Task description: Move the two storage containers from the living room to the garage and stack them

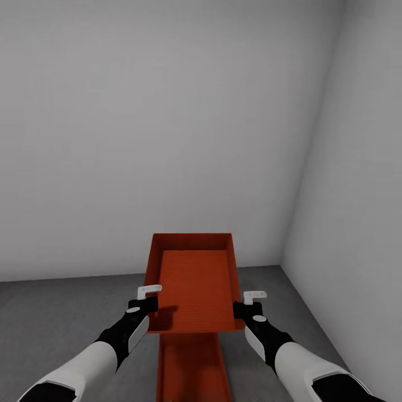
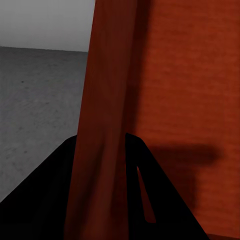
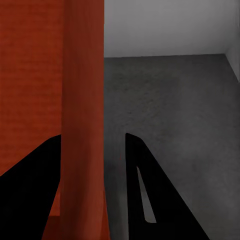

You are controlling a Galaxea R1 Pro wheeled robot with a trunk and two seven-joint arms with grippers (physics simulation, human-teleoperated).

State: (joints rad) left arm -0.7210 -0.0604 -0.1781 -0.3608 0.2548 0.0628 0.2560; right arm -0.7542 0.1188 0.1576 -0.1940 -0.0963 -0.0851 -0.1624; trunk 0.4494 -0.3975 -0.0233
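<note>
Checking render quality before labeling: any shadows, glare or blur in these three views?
Head view: flat, even light, no glare; the left hand casts a soft shadow inside the held container. Left wrist view: a dark shadow on the orange bottom, fingers plain black silhouettes. Right wrist view: container wall soft and textureless, floor faintly speckled.

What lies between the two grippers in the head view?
An orange-red bin, held up by its side walls between the left gripper and right gripper.

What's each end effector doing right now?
Left end effector: closed on the upper storage container's left wall.
Right end effector: straddles its right wall; closed or not cannot be told.
</note>
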